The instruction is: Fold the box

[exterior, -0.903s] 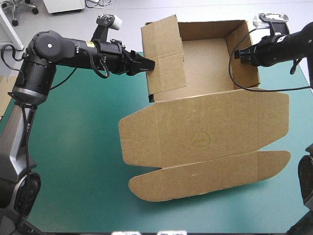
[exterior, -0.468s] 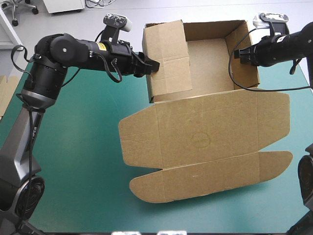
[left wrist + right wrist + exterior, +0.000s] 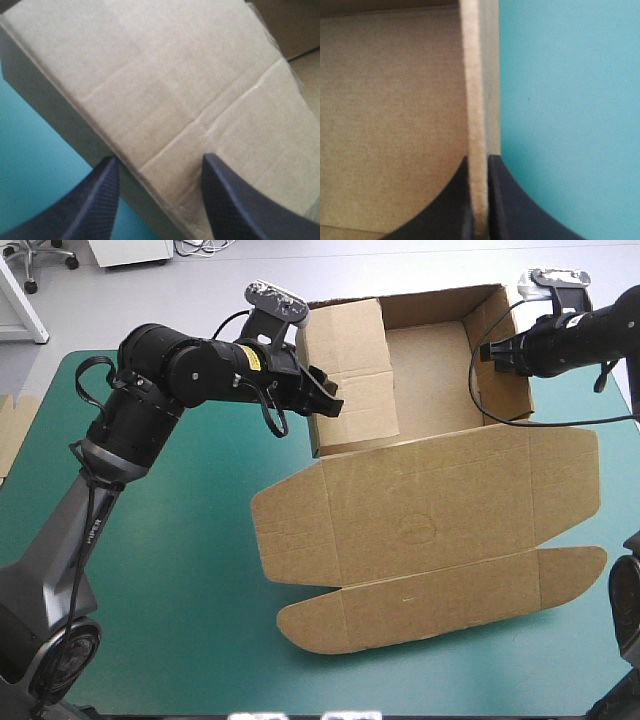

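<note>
The brown box [image 3: 430, 370] stands as an open tray at the table's far side, its lid [image 3: 430, 520] lying flat toward the front. My left gripper [image 3: 330, 402] is at the outer face of the left wall flap [image 3: 350, 360]. In the left wrist view that gripper [image 3: 159, 175] is open, and the flap [image 3: 175, 75] runs slantwise ahead of and between its fingers. My right gripper [image 3: 487, 352] grips the upright right wall [image 3: 512, 360]. In the right wrist view it [image 3: 479, 200] is shut on the wall's top edge [image 3: 476, 100].
A strip of more brown board [image 3: 12, 430] shows at the table's left edge. Teal-green cover [image 3: 180, 570] lies bare to the left of the box and in front of the lid's rounded flap [image 3: 440, 595]. The box sits close to the table's far edge.
My left arm has swung right and forward along the left wall flap. The flap and the whole box have shifted slightly to the right. The right gripper has kept its hold.
</note>
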Action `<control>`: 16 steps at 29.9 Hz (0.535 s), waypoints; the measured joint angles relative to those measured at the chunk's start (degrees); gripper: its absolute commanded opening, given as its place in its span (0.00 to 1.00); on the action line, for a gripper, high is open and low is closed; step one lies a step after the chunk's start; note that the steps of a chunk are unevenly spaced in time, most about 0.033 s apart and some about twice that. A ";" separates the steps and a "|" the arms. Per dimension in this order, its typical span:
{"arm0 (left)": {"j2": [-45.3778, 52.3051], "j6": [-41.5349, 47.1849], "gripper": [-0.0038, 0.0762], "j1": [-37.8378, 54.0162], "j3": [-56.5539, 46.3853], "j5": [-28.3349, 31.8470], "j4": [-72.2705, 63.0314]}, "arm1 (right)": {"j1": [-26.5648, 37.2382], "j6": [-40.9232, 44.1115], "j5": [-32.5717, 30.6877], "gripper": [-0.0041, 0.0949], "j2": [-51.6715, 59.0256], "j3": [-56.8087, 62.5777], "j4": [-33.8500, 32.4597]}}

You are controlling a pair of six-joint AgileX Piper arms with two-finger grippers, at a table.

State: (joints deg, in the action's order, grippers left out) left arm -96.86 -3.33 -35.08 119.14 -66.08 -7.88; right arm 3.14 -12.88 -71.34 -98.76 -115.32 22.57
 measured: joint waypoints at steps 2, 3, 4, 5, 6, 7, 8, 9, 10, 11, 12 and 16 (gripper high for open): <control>0.00 1.15 0.51 -0.44 0.00 0.14 1.60 | 0.00 0.05 0.00 0.02 0.00 0.00 -0.04; 0.00 1.76 0.51 -0.58 0.00 0.26 2.91 | 0.00 0.13 0.00 0.02 0.00 0.00 0.04; 0.00 2.28 0.51 -0.64 0.00 0.38 3.91 | 0.00 0.26 0.00 0.02 0.00 0.00 0.21; 0.00 2.90 0.51 -0.82 0.14 0.43 5.35 | 0.00 0.33 0.00 0.02 0.00 0.00 0.49; 0.00 3.33 0.51 -0.94 0.38 0.43 6.30 | 0.00 0.45 0.00 0.02 0.00 0.00 0.77; 0.00 3.33 0.51 -1.08 0.82 0.55 7.02 | 0.00 0.56 0.00 0.02 0.00 0.00 0.92; 0.00 3.33 0.51 -1.34 1.32 0.78 7.88 | 0.00 0.69 0.00 0.02 0.00 0.00 1.10; 0.00 3.63 0.51 -1.89 1.85 1.18 8.38 | 0.00 0.81 0.00 0.02 0.00 0.01 1.16; 0.00 3.33 0.51 -2.36 2.28 1.43 8.96 | 0.00 0.88 0.00 0.02 0.00 0.01 1.37; 0.00 3.33 0.51 -3.05 2.76 1.74 9.89 | 0.00 0.88 0.00 0.02 0.00 0.01 1.51; 0.00 3.33 0.51 -3.89 3.16 1.86 10.98 | 0.00 0.88 0.00 0.02 0.00 0.01 1.67; 0.00 3.33 0.51 -7.21 3.61 1.79 16.27 | 0.00 0.88 0.00 0.02 0.00 0.01 2.12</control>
State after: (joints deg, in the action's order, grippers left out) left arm -96.86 0.00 -42.29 122.75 -64.29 8.39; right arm 3.14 -11.99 -71.34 -98.76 -115.30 24.69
